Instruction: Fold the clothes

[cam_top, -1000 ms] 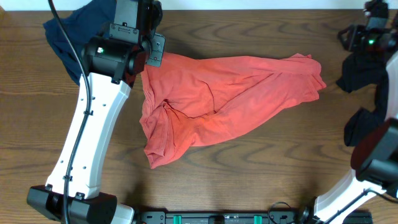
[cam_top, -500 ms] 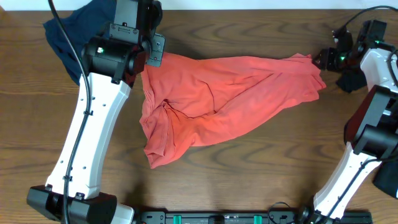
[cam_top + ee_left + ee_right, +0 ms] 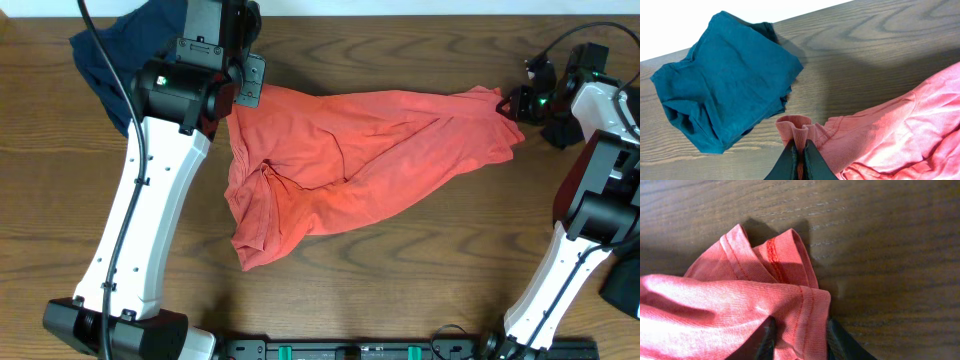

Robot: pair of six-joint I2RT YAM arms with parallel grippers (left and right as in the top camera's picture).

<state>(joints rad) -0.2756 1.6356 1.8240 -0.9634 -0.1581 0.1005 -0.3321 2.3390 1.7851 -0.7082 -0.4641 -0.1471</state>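
Observation:
The red-orange T-shirt (image 3: 370,160) lies spread and crumpled across the middle of the table. My left gripper (image 3: 247,88) is at its upper left corner, and in the left wrist view the left gripper (image 3: 800,150) is shut on a pinched fold of the ribbed collar (image 3: 796,127). My right gripper (image 3: 516,100) is at the shirt's upper right corner. In the right wrist view the right gripper (image 3: 800,337) is open, with one finger on each side of the stitched hem (image 3: 807,315) and cloth filling the gap.
A folded navy blue T-shirt (image 3: 105,50) lies at the back left corner, close to the left gripper, and also shows as the navy shirt (image 3: 725,85). Dark cloth (image 3: 562,128) lies at the right edge, partly hidden by the right arm. The table's far edge runs just behind.
The right arm swung in from the far right corner to the red-orange shirt's right corner, and its jaws narrowed around the hem. The left arm and shirt have stayed put.

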